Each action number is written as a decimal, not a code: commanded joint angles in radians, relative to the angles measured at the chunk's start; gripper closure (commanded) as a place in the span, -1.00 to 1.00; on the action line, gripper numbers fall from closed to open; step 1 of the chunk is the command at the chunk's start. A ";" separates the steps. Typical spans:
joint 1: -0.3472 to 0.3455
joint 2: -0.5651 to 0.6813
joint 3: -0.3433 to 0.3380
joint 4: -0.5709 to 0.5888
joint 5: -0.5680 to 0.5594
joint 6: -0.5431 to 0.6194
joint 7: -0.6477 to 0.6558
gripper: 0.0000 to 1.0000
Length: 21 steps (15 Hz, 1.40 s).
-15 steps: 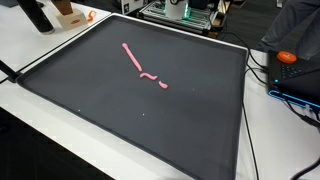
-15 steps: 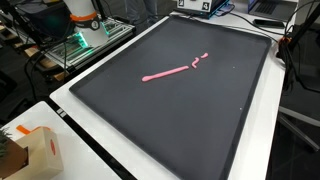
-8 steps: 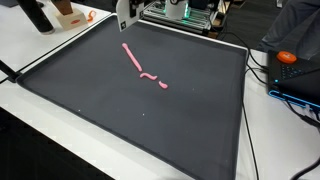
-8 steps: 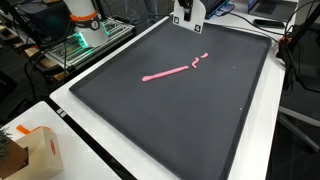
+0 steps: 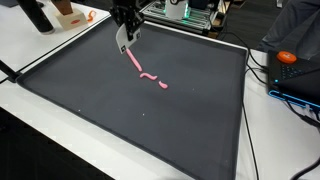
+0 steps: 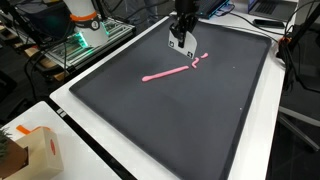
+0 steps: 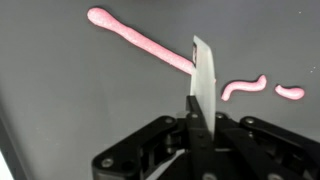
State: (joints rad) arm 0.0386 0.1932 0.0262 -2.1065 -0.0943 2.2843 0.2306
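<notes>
Black mat (image 5: 190, 120) on a white lab tabletop (image 5: 30, 125) — end effector (image 7: 200, 118) clamped on a white blade (image 7: 206, 72) by a pink strip (image 7: 140, 40).

An orange disc (image 5: 287, 57) sits on a black laptop (image 5: 298, 76) at the right edge in an exterior view, with black cables (image 5: 256, 68) trailing beside it. A cardboard box (image 6: 33, 150) stands on the white bench (image 6: 75, 118) at lower left, and a wire rack (image 6: 88, 42) lit green stands at upper left.

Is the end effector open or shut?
Shut: in the wrist view the end effector grips a white blade, with no gap beside it.
</notes>
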 commanded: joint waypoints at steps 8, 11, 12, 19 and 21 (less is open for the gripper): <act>-0.031 0.052 0.000 -0.191 0.176 0.327 -0.167 0.98; -0.026 0.068 -0.002 -0.226 0.166 0.402 -0.153 0.98; -0.024 0.073 -0.004 -0.233 0.159 0.417 -0.151 0.98; -0.005 0.103 -0.015 -0.221 0.126 0.417 -0.121 0.98; 0.006 0.121 -0.020 -0.196 0.112 0.410 -0.104 0.98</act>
State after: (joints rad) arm 0.0203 0.2822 0.0225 -2.3275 0.0480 2.6886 0.0942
